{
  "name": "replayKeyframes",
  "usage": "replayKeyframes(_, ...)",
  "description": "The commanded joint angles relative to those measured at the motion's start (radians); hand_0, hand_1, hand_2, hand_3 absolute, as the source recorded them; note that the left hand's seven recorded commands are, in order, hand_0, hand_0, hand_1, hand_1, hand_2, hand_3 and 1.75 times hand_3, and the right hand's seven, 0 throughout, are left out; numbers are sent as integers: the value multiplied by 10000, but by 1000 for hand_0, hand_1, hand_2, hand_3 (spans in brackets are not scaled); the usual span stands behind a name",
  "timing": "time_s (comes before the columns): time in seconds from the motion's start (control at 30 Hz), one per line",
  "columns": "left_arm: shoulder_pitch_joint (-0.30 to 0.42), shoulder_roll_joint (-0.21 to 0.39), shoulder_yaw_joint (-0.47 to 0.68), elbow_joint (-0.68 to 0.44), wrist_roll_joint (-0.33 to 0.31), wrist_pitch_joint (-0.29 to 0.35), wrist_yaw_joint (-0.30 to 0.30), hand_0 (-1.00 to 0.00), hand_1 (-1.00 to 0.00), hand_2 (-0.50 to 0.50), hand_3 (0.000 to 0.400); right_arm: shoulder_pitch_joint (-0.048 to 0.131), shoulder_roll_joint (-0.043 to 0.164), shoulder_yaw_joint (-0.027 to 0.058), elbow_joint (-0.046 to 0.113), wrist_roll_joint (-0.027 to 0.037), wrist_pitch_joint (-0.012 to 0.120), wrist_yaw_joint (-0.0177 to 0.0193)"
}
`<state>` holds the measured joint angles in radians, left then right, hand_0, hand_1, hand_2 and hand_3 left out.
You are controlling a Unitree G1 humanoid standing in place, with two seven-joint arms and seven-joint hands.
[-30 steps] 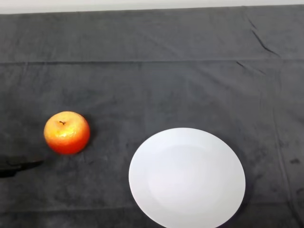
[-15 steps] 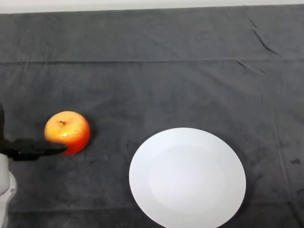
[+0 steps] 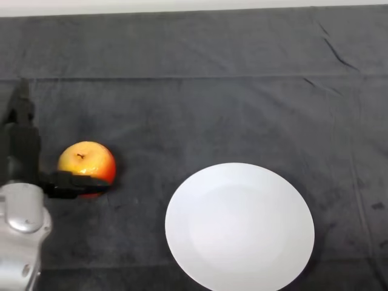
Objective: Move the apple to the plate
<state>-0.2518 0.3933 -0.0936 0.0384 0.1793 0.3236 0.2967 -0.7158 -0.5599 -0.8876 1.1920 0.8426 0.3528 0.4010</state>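
A red and yellow apple (image 3: 88, 162) rests on the dark cloth at the left. A white plate (image 3: 239, 225) lies to its lower right, with nothing on it. My left hand (image 3: 21, 148) stands just left of the apple. Its fingers (image 3: 19, 115) point straight up the view, away from me, along the apple's left side. Its thumb (image 3: 76, 183) reaches right across the near side of the apple and hides the apple's lower edge. The hand is open, with the apple in the gap between thumb and fingers.
A pale strip (image 3: 182, 6) runs along the far edge of the table. The cloth has a fold line (image 3: 182, 77) across it and creases (image 3: 336, 57) at the upper right.
My arm has come further in from the lower left. The fingers now rise beside the apple and the thumb has slid right across the apple's near side. The apple and plate stayed put.
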Motion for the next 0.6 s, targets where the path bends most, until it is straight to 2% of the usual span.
replayKeyframes(0.03, -580, -31, -211, 545, 158, -288, -61, 0, 0, 0, 0, 80, -66, -172, -128, 151, -56, -34)
replayKeyframes(0.23, -923, -193, -621, 1280, 116, -576, -173, 0, 0, 0, 0, 82, -65, -171, -131, 152, -55, -36)
replayKeyframes(0.6, -1065, -51, -967, 1453, 11, -394, -680, 0, 0, 0, 0, 83, -64, -169, -133, 156, -54, -38)
